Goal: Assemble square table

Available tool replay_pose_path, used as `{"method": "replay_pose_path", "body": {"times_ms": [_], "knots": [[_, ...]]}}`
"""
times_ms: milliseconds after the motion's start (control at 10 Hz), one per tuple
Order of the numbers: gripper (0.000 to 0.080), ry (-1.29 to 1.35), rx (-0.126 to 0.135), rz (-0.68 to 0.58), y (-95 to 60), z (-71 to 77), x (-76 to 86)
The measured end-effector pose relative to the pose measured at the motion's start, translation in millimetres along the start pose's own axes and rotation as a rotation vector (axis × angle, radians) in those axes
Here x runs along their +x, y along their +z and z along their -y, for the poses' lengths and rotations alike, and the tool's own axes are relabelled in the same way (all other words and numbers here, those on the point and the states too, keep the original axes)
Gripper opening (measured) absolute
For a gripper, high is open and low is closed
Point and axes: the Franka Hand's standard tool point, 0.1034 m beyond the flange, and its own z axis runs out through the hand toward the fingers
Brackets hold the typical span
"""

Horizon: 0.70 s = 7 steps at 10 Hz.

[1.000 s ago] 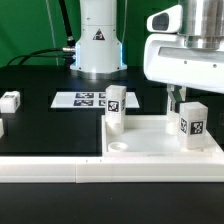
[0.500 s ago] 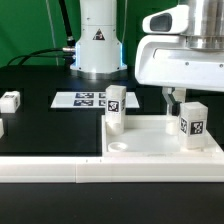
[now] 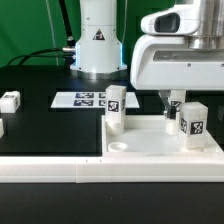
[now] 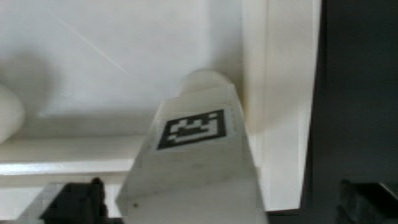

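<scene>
A black table [image 3: 40,125] fills the scene, with a green backdrop behind it and the white robot base [image 3: 98,40] standing at its far edge. A long white border wall [image 3: 60,172] runs across the near edge of the table.

Just behind the wall, toward the exterior view's right, lies the square table slab [image 3: 150,140]. It is white and rimmed, and flat on the table, with an empty round socket [image 3: 118,146] at its near corner. Behind the slab, the marker board [image 3: 85,100] lies flat in front of the robot base.

The arm's bulky white wrist housing hangs over the right part of the slab, with the gripper [image 3: 172,107] pointing down. Its jaws stand wide apart and hold nothing.

The right leg [image 3: 192,123], a small white block with a black-and-white tag, stands upright on the slab just beside the fingers. The wrist view looks down on this leg [image 4: 192,150], with the slab [image 4: 89,60] under it. The dark fingertips [image 4: 80,200] are on either side of it, with a gap on each side.

The corner leg [image 3: 116,108] stands upright at the slab's far corner on the exterior view's left. The loose leg [image 3: 10,101] rests on the table well apart, far to the exterior view's left.
</scene>
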Motion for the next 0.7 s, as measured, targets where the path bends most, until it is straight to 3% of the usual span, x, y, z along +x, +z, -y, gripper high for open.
{"method": "replay_pose_path", "body": {"times_ms": [300, 500, 600, 700], "knots": [[0.0649, -0.147, -0.009, -0.002, -0.6, -4.8, 2.0], [0.0408, -0.146, -0.009, -0.002, -0.5, -4.9, 1.9], [0.0408, -0.138, -0.008, -0.002, -0.5, -4.7, 1.9], [0.0290, -0.118, -0.009, -0.002, -0.4, -5.0, 1.8]]}}
